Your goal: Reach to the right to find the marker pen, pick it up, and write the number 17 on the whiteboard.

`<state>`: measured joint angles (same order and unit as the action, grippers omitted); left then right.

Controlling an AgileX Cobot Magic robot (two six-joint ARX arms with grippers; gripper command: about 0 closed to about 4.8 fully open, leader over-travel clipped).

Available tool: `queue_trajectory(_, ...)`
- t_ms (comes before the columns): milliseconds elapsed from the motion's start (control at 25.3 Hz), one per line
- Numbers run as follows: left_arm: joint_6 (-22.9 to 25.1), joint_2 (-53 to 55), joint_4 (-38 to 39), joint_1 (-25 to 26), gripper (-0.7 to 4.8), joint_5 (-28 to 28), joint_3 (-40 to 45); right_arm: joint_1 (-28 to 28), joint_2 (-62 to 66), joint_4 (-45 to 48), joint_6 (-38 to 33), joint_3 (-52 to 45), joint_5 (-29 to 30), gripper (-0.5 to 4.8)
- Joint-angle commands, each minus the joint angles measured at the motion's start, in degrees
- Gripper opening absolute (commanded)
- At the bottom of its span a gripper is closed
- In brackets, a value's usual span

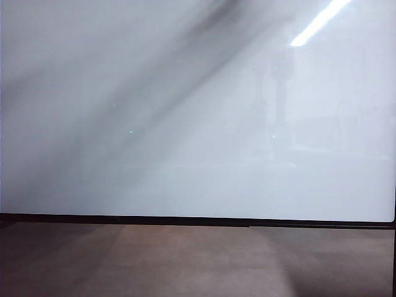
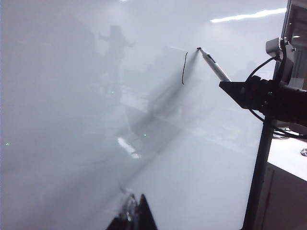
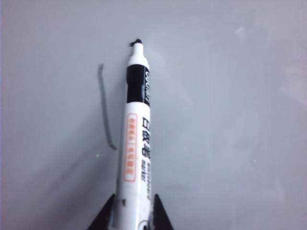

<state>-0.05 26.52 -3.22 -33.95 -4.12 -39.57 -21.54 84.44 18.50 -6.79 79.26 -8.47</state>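
The whiteboard (image 1: pixel 198 124) fills the exterior view, glossy white with a thin black edge strip (image 1: pixel 198 220) along its lower side; neither gripper shows there. In the right wrist view my right gripper (image 3: pixel 134 197) is shut on the marker pen (image 3: pixel 136 124), a white barrel with a black band, its black tip on the whiteboard (image 3: pixel 230 120). Beside the pen runs one slightly curved dark stroke (image 3: pixel 105 110). The left wrist view shows that same stroke (image 2: pixel 183 67), the marker pen (image 2: pixel 214 66) and the right gripper (image 2: pixel 231 86) from the side. My left gripper (image 2: pixel 136 213) hangs shut and empty, away from the stroke.
A brown-grey matte surface (image 1: pixel 198 260) lies below the board's edge strip. In the left wrist view a black post (image 2: pixel 259 172) and a white counter (image 2: pixel 288 151) stand past the board's edge, behind the right arm and its cables.
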Motion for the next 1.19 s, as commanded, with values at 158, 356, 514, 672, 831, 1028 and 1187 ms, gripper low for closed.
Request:
queue_trajectory(158,-0.2,0.1,-0.7,0.2,-0.05,0.0,-0.4,2.0,-0.2,-0.6,-2.0,-0.2,-2.3,-0.05)
queue_trajectory(356,-0.2,0.1,-0.7,0.2,-0.05,0.0,-0.4,2.1,-0.2,-0.9,-2.0,-0.5,-2.3,-0.05)
queue_trajectory(514,-0.2,0.1,-0.7,0.2,-0.05,0.0,-0.4,2.1,-0.2,-1.9,-2.0,-1.4,-1.9,-0.05)
queue_trajectory(672,-0.2,0.1,-0.7,0.2,-0.05,0.0,-0.4,2.1,-0.2,-1.9,-2.8,-4.2,-1.9,-0.05)
queue_trajectory(831,-0.2,0.1,-0.7,0.2,-0.05,0.0,-0.4,2.1,-0.2,-1.7,-3.8,-8.2,-1.9,-0.05)
queue_trajectory(1028,-0.2,0.1,-0.7,0.2,-0.05,0.0,-0.4,2.1,-0.2,0.7,-5.9,-13.5,-1.9,-0.05)
queue_trajectory(1187,-0.2,0.1,-0.6,0.2,-0.05,0.0,-0.4,1.7,-1.7,2.9,-6.6,-15.0,-1.7,-0.05)
